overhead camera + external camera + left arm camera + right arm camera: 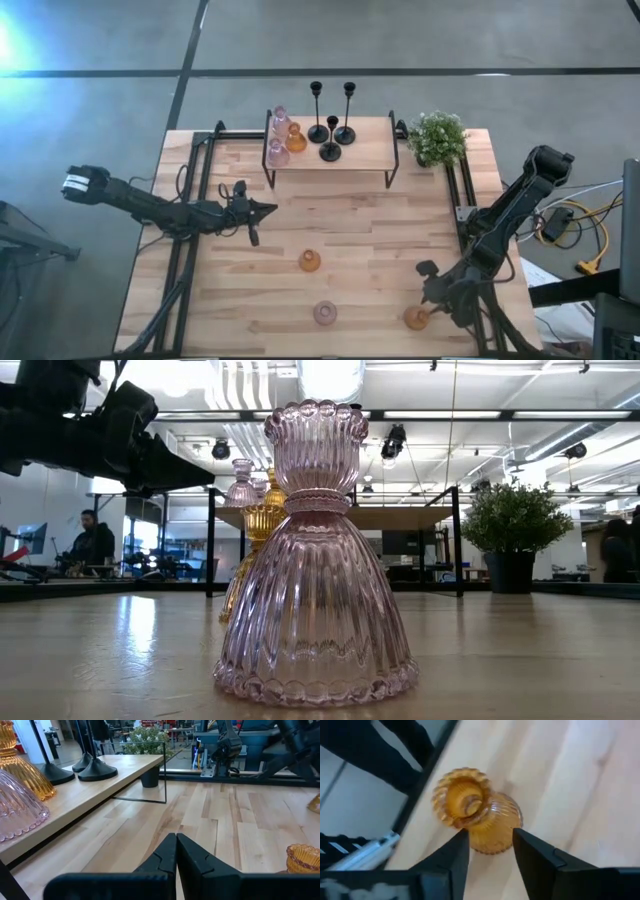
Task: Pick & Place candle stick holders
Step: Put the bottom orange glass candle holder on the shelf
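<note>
On the table's near edge we see three glass holders: an amber one [416, 318] just ahead of the right gripper's [432, 300] spread fingers, a pink one [325, 313], another amber [310, 261]. Farther back the left gripper [252, 212] is closed, empty; the shelf [365, 150] carries three glass holders [282, 133] and three black ones [331, 128].

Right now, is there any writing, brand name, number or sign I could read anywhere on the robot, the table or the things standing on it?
None can be read.
The white tag on the left arm: it may be a label, but too small to read.
The candle stick holders, such as the pink one and the amber one just ahead of the right gripper's open fingers, show only ribbed glass.
The shelf and the plant bear no marks.
</note>
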Available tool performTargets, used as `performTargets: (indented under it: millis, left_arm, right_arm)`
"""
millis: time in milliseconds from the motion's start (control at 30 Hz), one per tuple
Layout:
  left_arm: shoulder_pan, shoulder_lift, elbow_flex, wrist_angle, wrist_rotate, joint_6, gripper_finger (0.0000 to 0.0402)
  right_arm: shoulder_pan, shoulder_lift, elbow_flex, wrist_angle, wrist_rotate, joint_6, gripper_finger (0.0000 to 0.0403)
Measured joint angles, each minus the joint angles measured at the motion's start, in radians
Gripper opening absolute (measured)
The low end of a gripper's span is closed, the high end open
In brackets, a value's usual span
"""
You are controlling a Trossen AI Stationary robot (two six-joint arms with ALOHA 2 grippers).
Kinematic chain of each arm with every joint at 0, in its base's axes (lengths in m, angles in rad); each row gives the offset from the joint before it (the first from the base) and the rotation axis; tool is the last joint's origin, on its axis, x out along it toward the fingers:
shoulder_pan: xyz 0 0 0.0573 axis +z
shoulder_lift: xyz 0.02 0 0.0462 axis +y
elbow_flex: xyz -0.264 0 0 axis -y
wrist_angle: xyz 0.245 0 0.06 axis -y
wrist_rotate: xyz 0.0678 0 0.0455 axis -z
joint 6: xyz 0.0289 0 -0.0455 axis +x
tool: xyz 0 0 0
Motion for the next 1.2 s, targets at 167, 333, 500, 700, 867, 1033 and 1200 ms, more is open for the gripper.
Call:
performTargets:
  millis: [167, 333, 500, 700, 867, 1033, 1200]
  left_arm:
    - [0.000, 0.000, 0.000, 0.001, 0.000, 0.000, 0.0014]
    - [0.000, 0.000, 0.000, 0.001, 0.000, 0.000, 0.0014]
    - [0.000, 0.000, 0.000, 0.000, 0.000, 0.000, 0.0014]
    - [0.000, 0.000, 0.000, -0.002, 0.000, 0.000, 0.0014]
    - [0.000, 0.000, 0.000, -0.004, 0.000, 0.000, 0.0014]
    - [0.000, 0.000, 0.000, -0.006, 0.000, 0.000, 0.0014]
    - [0.000, 0.000, 0.000, -0.007, 0.000, 0.000, 0.0014]
  right_arm:
    - [0.000, -0.006, -0.022, 0.115, 0.005, -0.044, 0.0170]
    - [0.000, -0.004, -0.049, 0.142, 0.005, -0.045, 0.0178]
    - [-0.001, 0.014, -0.058, 0.190, 0.008, -0.045, 0.0187]
    - [-0.003, 0.054, -0.069, 0.311, 0.008, -0.045, 0.0197]
    - [-0.004, 0.107, -0.084, 0.390, 0.022, -0.045, 0.0211]
    - [-0.015, 0.168, -0.088, 0.489, 0.043, -0.036, 0.0237]
    - [-0.018, 0.228, -0.081, 0.552, 0.059, -0.025, 0.0262]
